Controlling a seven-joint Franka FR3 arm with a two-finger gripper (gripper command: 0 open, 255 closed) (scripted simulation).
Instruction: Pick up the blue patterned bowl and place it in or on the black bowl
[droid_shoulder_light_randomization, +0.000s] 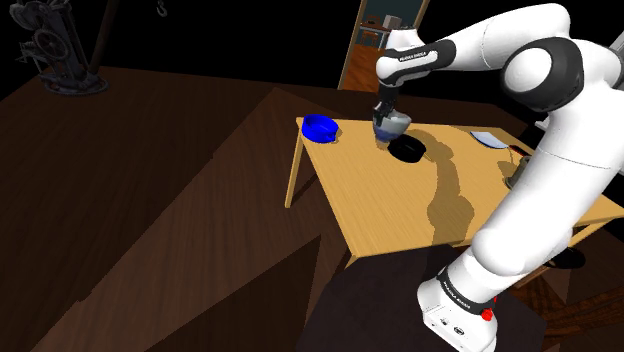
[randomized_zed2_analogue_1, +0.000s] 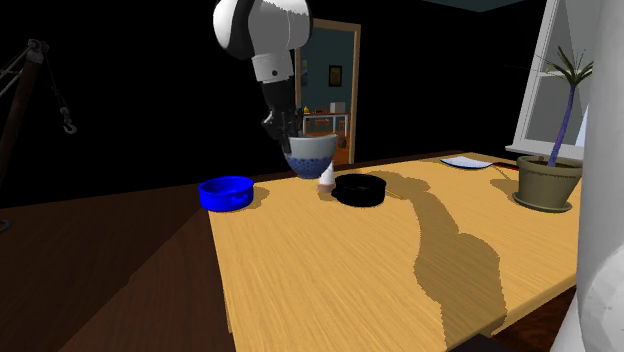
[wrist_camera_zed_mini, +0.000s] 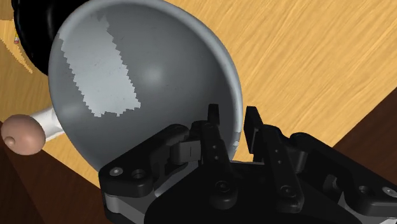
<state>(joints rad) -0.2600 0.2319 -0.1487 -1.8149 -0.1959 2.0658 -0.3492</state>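
Jaws clamped on the blue patterned bowl (randomized_zed2_analogue_1: 310, 157) rim; I hold it seemingly just off the surface (randomized_zed2_analogue_1: 330, 270), ready to clear the black bowl (randomized_zed2_analogue_1: 360, 189) at four o'clock in the second exterior view

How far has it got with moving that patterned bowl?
Done: the gripper clasps the patterned bowl by its rim, lifted off the table. In hand: it hangs beside the black bowl. Left: carrying it over and setting it down.

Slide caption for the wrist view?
Tool clasps the rim of the grey bowl over the table, black bowl just beyond.
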